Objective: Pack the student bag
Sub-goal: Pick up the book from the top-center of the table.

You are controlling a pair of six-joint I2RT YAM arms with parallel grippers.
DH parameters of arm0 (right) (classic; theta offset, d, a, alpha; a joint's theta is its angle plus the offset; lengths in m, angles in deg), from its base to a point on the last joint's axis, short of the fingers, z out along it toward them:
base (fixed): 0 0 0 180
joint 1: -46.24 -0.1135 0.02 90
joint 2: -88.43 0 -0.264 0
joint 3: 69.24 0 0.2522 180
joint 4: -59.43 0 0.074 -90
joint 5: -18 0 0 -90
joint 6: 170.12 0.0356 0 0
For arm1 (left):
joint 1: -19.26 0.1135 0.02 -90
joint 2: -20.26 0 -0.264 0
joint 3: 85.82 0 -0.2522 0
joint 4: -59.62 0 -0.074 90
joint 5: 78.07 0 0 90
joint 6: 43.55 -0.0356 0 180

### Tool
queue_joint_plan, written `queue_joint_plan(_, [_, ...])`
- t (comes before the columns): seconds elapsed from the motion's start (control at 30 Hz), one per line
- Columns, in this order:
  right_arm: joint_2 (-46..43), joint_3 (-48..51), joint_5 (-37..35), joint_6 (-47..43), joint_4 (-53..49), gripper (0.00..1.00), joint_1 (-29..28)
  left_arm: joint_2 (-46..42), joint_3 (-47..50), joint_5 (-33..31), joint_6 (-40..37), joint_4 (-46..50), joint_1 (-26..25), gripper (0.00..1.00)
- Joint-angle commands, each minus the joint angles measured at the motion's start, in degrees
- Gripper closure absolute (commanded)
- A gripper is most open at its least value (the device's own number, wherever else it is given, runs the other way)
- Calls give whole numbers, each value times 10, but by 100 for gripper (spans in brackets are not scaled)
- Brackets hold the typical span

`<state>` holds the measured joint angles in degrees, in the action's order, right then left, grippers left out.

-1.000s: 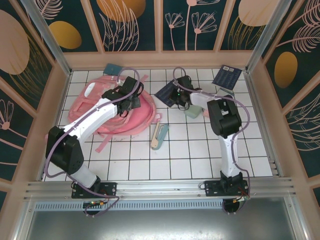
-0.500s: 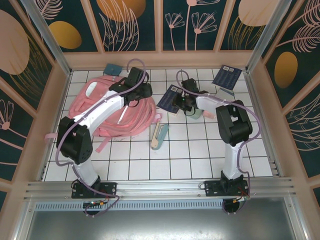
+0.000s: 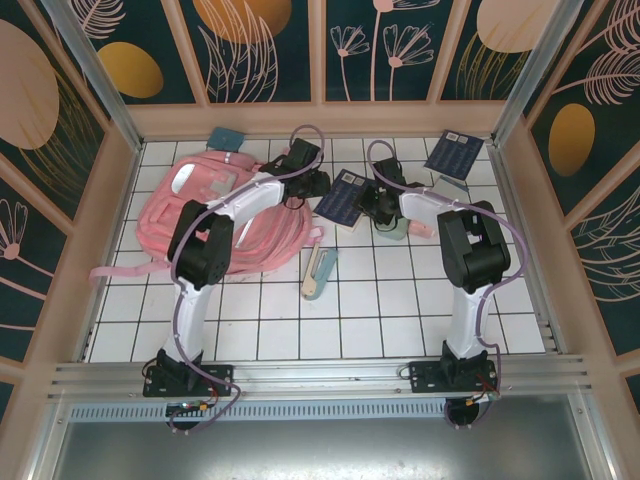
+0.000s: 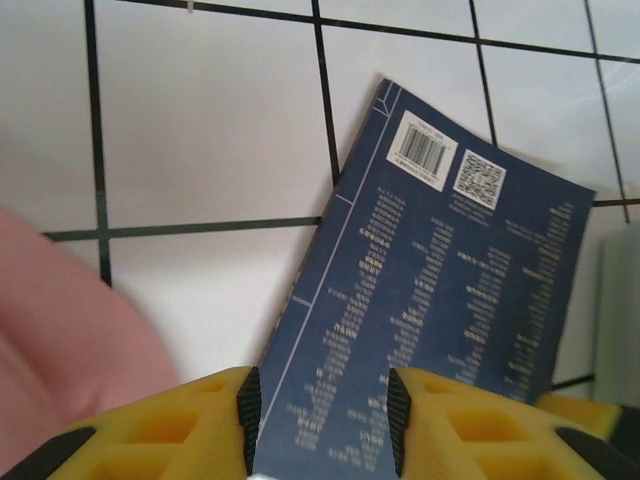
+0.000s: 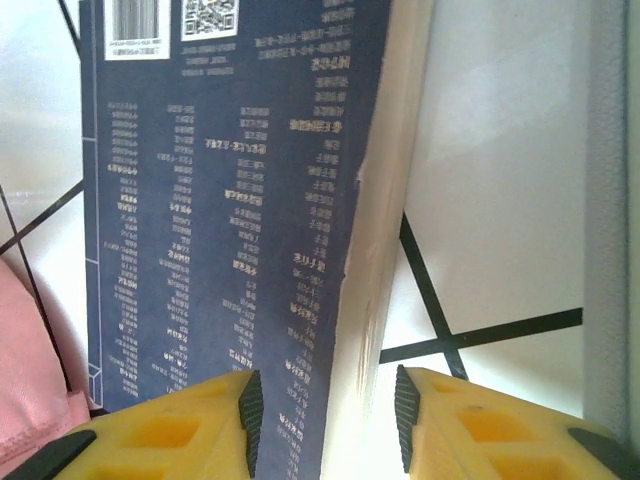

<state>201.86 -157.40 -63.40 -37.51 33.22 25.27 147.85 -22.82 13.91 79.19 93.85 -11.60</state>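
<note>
Slumping soft fabric student bag, flat rectangular book

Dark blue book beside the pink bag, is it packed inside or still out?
Out. The dark blue book is on the white tiles, right of the student bag, not inside it.

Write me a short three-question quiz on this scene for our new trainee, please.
1. True or false: the dark blue paperback book with the barcode lies inside the large pink fabric backpack.
2. Which thing shows between the yellow fingers of both the left gripper and the right gripper?
A. a teal notebook
B. the dark blue paperback book
C. a green stapler
3. Fill the gap: in the top view, the second dark blue book lies near the table's far ___ corner.

Key: 1 false, it lies on the tiles beside the backpack; 2 B; 3 right.
</note>
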Motion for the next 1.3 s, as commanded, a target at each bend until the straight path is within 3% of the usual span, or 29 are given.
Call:
queue_joint_plan(0.0, [18,-2,-19,33,-11,57,4,37,-50,-21,-23,22,1,58])
queue_joint_plan(0.27, [68,-42,-17,39,-18,57,3,103,-115,-34,-35,48,3,51])
queue_joint_plan(0.43, [85,-59,-10,21,-15,62,4,141,-142,-8,-40,62,4,49])
queue_joint_plan(0.7, [113,-98,16,-12,-13,67,3,144,-130,132,-32,44,4,57])
queue_joint_plan(0.87, [122,-116,35,-25,-4,68,3,100,-73,276,-13,-19,8,59])
queue_joint_plan(1.1, [124,-121,39,-30,-1,68,9,45,19,398,79,-167,32,61])
queue_joint_plan(1.17, [122,-121,40,-32,-1,68,11,31,36,423,95,-200,39,60])
queue_joint_plan(1.27, [120,-123,42,-33,0,68,13,38,18,414,74,-163,42,59])
